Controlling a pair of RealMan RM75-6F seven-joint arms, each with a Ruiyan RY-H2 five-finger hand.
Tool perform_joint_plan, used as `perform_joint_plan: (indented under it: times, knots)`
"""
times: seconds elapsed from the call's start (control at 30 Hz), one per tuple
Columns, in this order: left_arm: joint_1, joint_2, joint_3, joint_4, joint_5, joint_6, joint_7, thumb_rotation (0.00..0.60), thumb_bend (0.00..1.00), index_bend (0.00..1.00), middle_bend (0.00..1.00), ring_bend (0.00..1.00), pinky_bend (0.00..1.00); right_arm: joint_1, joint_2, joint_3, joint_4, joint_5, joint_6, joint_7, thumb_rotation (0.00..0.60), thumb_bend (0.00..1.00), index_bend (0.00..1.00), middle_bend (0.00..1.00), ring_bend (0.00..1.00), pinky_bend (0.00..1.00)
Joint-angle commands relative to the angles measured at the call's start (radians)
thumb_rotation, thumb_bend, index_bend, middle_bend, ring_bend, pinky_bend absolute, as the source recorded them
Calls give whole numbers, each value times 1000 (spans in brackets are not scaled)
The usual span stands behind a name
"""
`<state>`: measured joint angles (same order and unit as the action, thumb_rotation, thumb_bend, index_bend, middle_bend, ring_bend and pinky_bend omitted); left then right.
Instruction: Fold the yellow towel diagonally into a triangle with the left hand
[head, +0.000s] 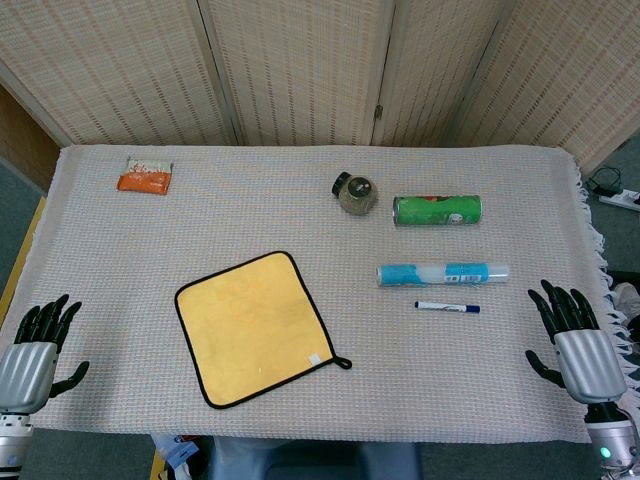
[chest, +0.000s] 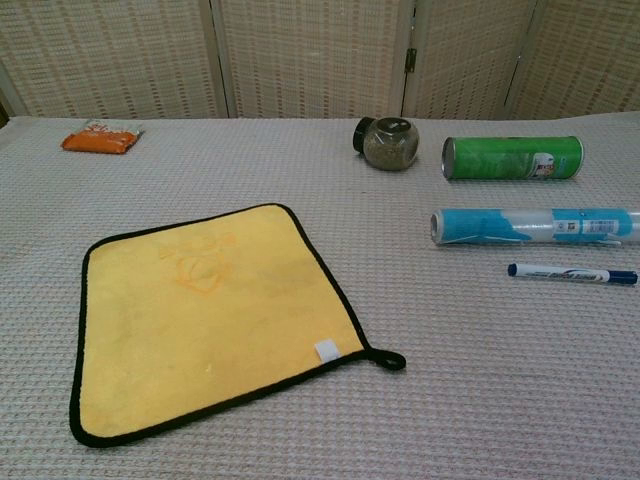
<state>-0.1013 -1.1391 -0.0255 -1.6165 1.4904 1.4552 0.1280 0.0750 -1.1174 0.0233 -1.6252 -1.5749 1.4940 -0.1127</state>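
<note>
The yellow towel (head: 255, 325) (chest: 205, 315) with black trim lies flat and unfolded on the table, a black loop and white tag at its near right corner. My left hand (head: 38, 350) hovers at the table's near left edge, fingers spread, holding nothing, well left of the towel. At the near right edge hovers my right hand (head: 578, 340), also spread and empty. Neither hand shows in the chest view.
An orange packet (head: 145, 176) (chest: 99, 138) lies far left. A round jar (head: 356, 194) (chest: 386, 143), a green can (head: 437, 210) (chest: 512, 158), a blue-white tube (head: 442, 273) (chest: 535, 226) and a marker pen (head: 447, 307) (chest: 571, 273) lie right of the towel. A woven cloth (head: 250, 200) covers the table.
</note>
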Motion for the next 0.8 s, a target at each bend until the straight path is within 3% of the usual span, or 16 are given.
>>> perform_joint_plan:
  times: [0.03,0.27,0.4,0.5,0.6,0.67,0.73,0.8]
  knots:
    - [-4,-2,0,3,-5,-9,0,600,323,0,0,5,11,0,0,0,0,-3,1,-1,600,335,0,0,0,0]
    - [-26,-7,2,12,26,-28,-48,600,322,0,0,2,20,-22,17,-10,-4,-41,53,30,600,335,0,0,0,0]
    - [-54,-16,6,21,98,-23,-162,600,323,1,20,30,97,-39,29,-20,-5,-70,90,54,600,335,0,0,0,0]
    - [-100,-12,-10,19,137,-47,-187,600,325,41,228,267,360,-41,37,-26,-4,-92,101,68,600,336,0,0,0,0]
    - [-167,-27,-44,49,180,-67,-224,600,326,143,609,650,753,-41,40,-29,-1,-105,102,80,600,335,0,0,0,0]
    - [-214,-44,-76,61,153,-116,-243,600,329,227,832,829,914,-40,43,-32,1,-111,101,84,600,335,0,0,0,0]
    - [-264,-63,-104,79,128,-170,-235,600,332,308,967,953,991,-38,49,-35,-1,-114,94,88,600,335,0,0,0,0]
    - [-301,-94,-128,97,96,-210,-234,600,332,366,1000,999,1000,-34,53,-34,-3,-111,87,97,600,335,0,0,0,0]
